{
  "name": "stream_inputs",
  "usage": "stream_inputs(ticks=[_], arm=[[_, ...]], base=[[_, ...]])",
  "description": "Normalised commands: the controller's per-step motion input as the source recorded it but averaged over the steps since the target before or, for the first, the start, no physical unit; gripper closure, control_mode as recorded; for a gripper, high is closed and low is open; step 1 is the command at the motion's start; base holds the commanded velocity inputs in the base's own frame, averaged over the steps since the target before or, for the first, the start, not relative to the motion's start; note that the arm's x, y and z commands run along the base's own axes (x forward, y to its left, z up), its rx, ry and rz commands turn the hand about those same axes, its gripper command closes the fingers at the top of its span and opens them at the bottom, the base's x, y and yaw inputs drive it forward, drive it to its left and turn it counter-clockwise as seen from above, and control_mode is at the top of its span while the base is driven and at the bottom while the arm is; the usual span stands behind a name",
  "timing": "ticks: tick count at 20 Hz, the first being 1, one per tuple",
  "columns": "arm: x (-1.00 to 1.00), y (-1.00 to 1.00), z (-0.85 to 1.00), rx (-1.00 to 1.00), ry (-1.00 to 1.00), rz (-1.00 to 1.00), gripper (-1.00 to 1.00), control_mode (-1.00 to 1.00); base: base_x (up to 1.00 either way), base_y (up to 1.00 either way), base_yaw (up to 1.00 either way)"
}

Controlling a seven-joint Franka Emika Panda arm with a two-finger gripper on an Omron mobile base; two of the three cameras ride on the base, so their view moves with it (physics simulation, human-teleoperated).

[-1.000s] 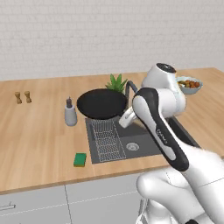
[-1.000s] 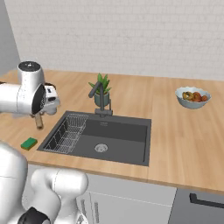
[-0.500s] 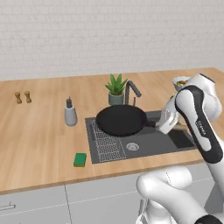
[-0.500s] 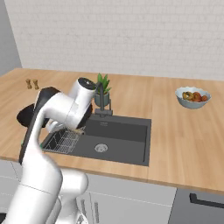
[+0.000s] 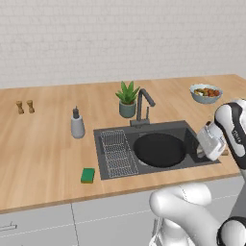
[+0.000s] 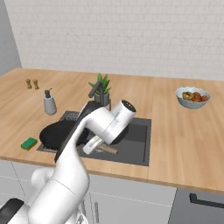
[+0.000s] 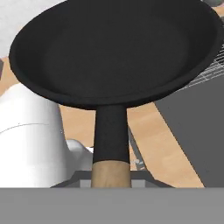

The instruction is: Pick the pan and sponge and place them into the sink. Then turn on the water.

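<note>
The gripper [image 5: 199, 146] is pinched tight on the wooden handle of the pan [image 5: 159, 149], though its fingertips themselves are hard to make out: in the left base view the white hand covers them, and in the right base view the arm's elbow stands in front of the hand, leaving a short brown piece of handle visible at about 5 o'clock from the elbow. In the hand view the handle runs down to 6 o'clock and is cut off at the bottom edge, so the exact place of the grip cannot be seen.

The pan's black disc lies over the sink [image 5: 184, 129], in its middle and right part, at 9 o'clock from the hand in the left base view. Whether it rests on the basin floor or hangs just above cannot be told. Part of the drain is hidden beneath it. In the right base view the pan [image 6: 57, 133] shows at 9 o'clock of the arm, partly covered by it.

The sponge [image 5: 88, 175] lies on the counter [image 5: 43, 149] at 8 o'clock from the sink, well apart from the hand.

The arm bends over the sink's right edge, hand pointing left toward the wire rack [image 5: 116, 152].
</note>
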Motion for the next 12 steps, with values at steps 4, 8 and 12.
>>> stream_inputs(ticks=[4,8,12], arm=[[0.53,-0.69,-0.25,-0.09,0.24,-0.08,1.00,-1.00],[0.77,-0.34,-0.16,-0.13,0.25,-0.17,1.00,-1.00],[0.65,-0.24,-0.35,-0.05,0.08,-0.17,1.00,-1.00]], base=[[0.00,0.00,0.00],[0.00,0.00,0.00],[0.00,0.00,0.00]])
